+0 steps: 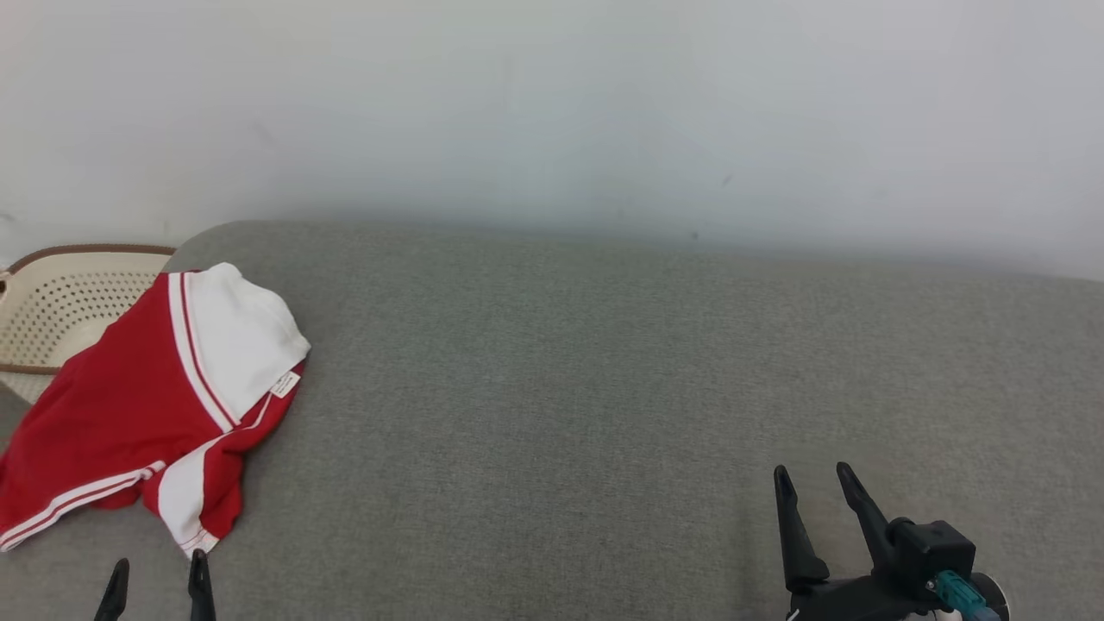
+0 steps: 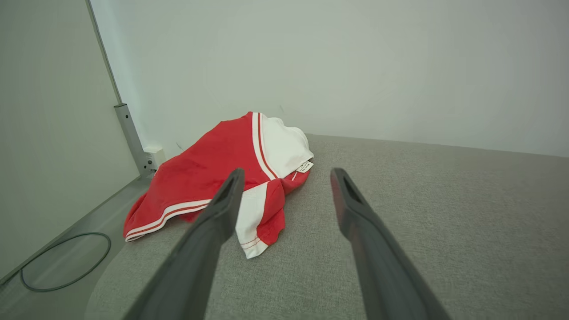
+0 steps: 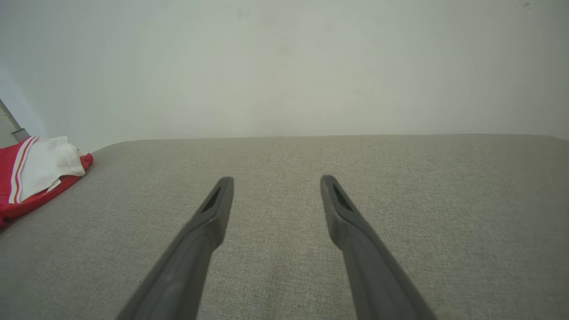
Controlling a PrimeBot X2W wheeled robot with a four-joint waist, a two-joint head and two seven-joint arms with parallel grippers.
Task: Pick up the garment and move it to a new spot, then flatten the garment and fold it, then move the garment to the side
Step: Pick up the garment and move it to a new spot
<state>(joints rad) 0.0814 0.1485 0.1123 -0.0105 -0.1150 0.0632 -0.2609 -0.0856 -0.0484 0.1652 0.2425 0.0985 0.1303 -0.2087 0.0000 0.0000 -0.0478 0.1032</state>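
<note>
For the left gripper (image 1: 159, 576), the step in hand is looking like the first pick-up. It would do well to be moving forward and down onto a raised fold near the middle of the garment (image 1: 129, 379), not the thin hem corner. It should be closing only once cloth is sitting between the fingers, so the bundle is lifting as one and not trailing.

Its two long dark fingers are standing wide apart, holding nothing, low over a grey padded surface (image 1: 561, 388). They are not touching it.

The red and white garment is lying crumpled just ahead of the fingertips and slightly to their left, at the surface's edge. A white-striped hem corner is pointing back toward the gripper, and a small white label (image 1: 285, 384) is showing on the inner side.

Beyond the garment, a cream perforated basket (image 1: 69, 302) is peeking out. Well off to the other side, the right gripper (image 1: 813, 483) is hovering over bare fabric, spread open and empty. A plain pale wall (image 1: 552, 103) is rising behind everything
</note>
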